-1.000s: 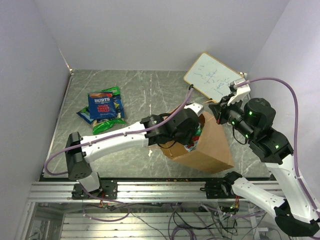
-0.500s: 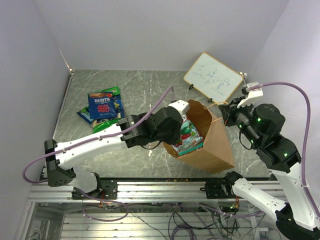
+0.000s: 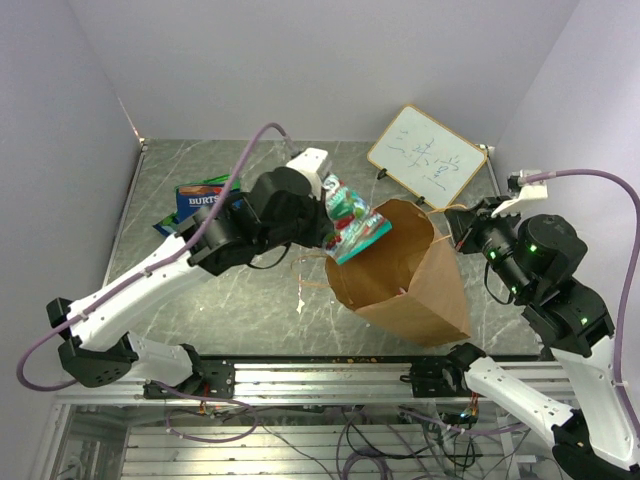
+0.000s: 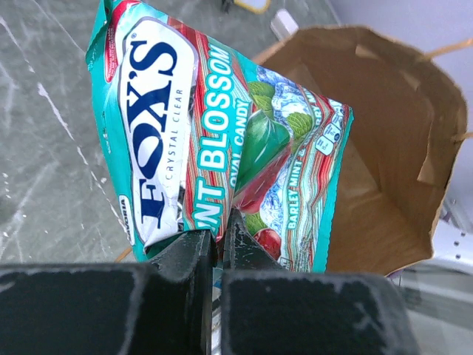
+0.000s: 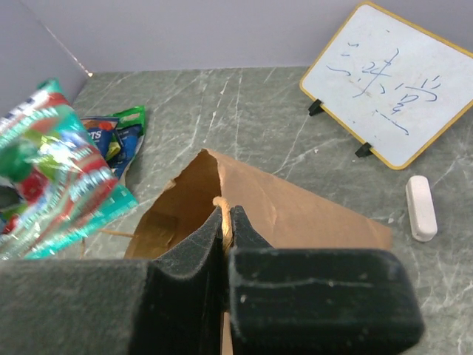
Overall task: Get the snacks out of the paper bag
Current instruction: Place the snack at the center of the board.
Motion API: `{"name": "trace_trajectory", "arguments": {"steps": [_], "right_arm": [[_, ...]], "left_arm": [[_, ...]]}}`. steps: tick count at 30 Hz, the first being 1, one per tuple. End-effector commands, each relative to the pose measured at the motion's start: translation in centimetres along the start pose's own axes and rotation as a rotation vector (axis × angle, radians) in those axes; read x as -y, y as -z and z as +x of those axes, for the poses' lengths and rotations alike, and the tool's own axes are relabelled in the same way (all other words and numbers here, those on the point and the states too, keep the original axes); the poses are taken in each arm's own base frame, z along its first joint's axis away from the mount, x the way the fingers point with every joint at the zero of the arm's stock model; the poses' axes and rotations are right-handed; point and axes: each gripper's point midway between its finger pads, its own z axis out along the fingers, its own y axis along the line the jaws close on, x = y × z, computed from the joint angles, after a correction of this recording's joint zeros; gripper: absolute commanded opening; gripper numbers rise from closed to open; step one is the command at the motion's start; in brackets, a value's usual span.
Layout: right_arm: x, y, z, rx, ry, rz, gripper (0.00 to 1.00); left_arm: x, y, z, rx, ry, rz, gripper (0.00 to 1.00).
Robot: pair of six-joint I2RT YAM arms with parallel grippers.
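Note:
The brown paper bag (image 3: 405, 275) lies on its side on the table, mouth facing left and up. My left gripper (image 3: 322, 222) is shut on a teal and red Fox's candy packet (image 3: 350, 228) and holds it in the air just left of the bag's mouth. The packet (image 4: 222, 140) fills the left wrist view, with the bag's inside (image 4: 392, 163) behind it. My right gripper (image 3: 455, 225) is shut on the bag's twisted paper handle (image 5: 222, 214) at the bag's upper right. Other snack packets (image 3: 205, 200), blue and green, lie at the left of the table.
A white writing board (image 3: 425, 155) leans at the back right on black feet. A small white eraser (image 5: 421, 207) lies on the table near it. Purple walls enclose the table on three sides. The metal frame runs along the near edge.
My left gripper has come up out of the bag's mouth with the teal candy packet and moved up and left. My right gripper has shifted a little right, holding the handle.

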Motion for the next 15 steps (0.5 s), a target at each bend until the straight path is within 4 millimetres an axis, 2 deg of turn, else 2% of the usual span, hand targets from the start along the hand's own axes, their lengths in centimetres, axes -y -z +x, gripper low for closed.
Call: {"name": "trace_trajectory", "arguments": {"steps": [1, 4, 7, 15], "right_arm": [[-0.2, -0.1, -0.7, 0.043, -0.044, -0.003, 0.0], [-0.5, -0.2, -0.9, 0.048, -0.032, -0.018, 0.0], [-0.7, -0.4, -1.0, 0.03, -0.002, -0.028, 0.0], [-2.2, -1.0, -0.5, 0.024, 0.051, -0.115, 0.0]], "left_arm": [[-1.4, 4.1, -5.1, 0.184, 0.028, -0.032, 0.07], [-3.9, 5.7, -6.5, 0.262, 0.04, -0.133, 0.07], [-6.3, 6.6, -7.1, 0.319, 0.078, -0.244, 0.07], [-11.9, 5.3, -5.6, 0.331, 0.163, -0.495, 0.07]]}}
